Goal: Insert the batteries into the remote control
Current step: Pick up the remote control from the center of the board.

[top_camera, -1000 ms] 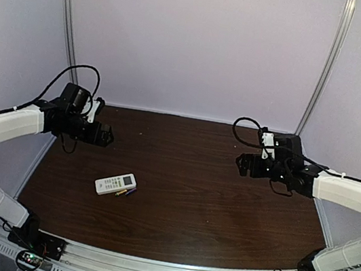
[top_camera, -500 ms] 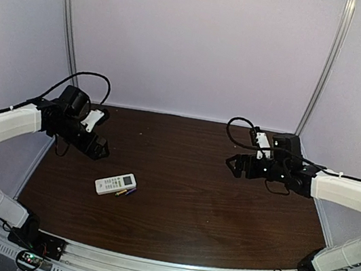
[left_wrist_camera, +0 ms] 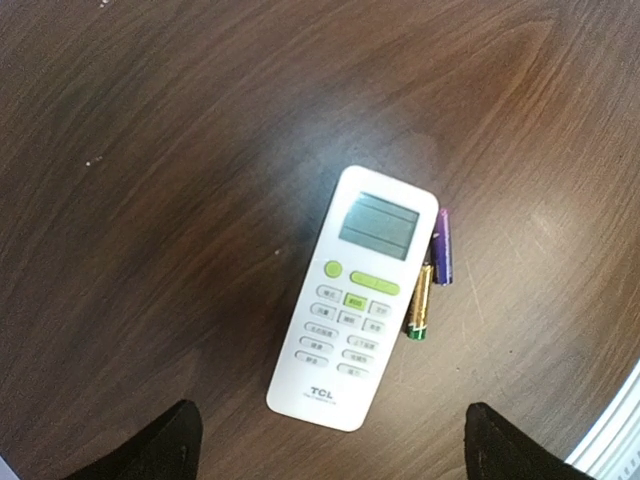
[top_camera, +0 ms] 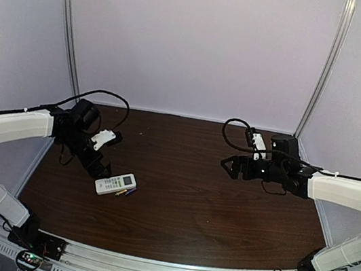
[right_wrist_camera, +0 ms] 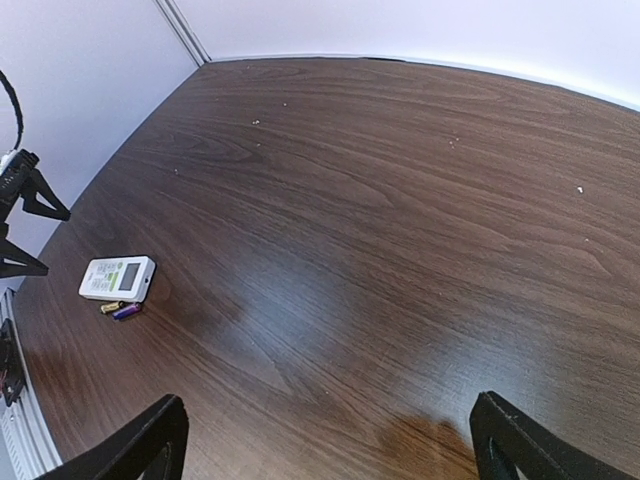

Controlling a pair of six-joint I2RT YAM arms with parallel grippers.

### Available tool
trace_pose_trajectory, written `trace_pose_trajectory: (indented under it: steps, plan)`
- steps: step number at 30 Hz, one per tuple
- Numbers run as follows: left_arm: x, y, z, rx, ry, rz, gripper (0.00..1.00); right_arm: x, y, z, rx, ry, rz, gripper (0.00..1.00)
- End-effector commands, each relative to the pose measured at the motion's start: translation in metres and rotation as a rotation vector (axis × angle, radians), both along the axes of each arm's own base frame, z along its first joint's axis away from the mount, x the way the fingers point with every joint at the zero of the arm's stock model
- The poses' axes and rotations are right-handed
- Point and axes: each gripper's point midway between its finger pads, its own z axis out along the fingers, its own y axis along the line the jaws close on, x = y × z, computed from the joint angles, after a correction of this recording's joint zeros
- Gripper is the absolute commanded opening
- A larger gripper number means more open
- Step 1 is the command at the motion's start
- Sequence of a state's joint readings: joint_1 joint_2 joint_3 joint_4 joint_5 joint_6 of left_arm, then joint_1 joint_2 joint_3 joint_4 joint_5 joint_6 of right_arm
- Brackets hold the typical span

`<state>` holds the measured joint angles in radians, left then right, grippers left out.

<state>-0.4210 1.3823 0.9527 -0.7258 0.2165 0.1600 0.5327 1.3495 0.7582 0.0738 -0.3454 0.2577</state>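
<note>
Remote (left_wrist_camera: 353, 297) is lying face up on the table (left_wrist_camera: 150, 150), batteries (left_wrist_camera: 419, 302) sitting just beside its edge. Left gripper (left_wrist_camera: 335, 455) is hovering right over it, fingers wide apart. Right gripper (right_wrist_camera: 330, 440) is hanging well away, also spread wide.

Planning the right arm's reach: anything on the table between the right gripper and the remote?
Nothing. In the right wrist view, only bare table lies between the right gripper and the remote control.

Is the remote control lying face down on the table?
No, the remote control lies face up on the table, with its display window and buttons showing in the left wrist view.
</note>
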Motion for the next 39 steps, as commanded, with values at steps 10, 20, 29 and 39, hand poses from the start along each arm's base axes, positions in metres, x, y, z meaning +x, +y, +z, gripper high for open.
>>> trace_pose_trajectory:
  steps: [10, 20, 29, 39]
  plan:
    - [-0.007, 0.007, -0.052, 0.223, 0.123, -0.16, 0.89, 0.002, 0.004, -0.002, 0.021, 0.004, 0.024, 1.0]
    - [-0.009, 0.0, -0.064, 0.209, 0.142, -0.204, 0.88, 0.003, 0.004, -0.005, 0.028, 0.009, 0.028, 1.0]
    - [-0.004, 0.003, -0.08, 0.275, 0.144, -0.224, 0.81, 0.003, 0.003, -0.008, 0.035, 0.017, 0.027, 1.0]
    - [0.011, -0.003, -0.084, 0.273, 0.093, -0.242, 0.67, 0.009, -0.001, -0.013, 0.029, 0.025, 0.017, 1.0]
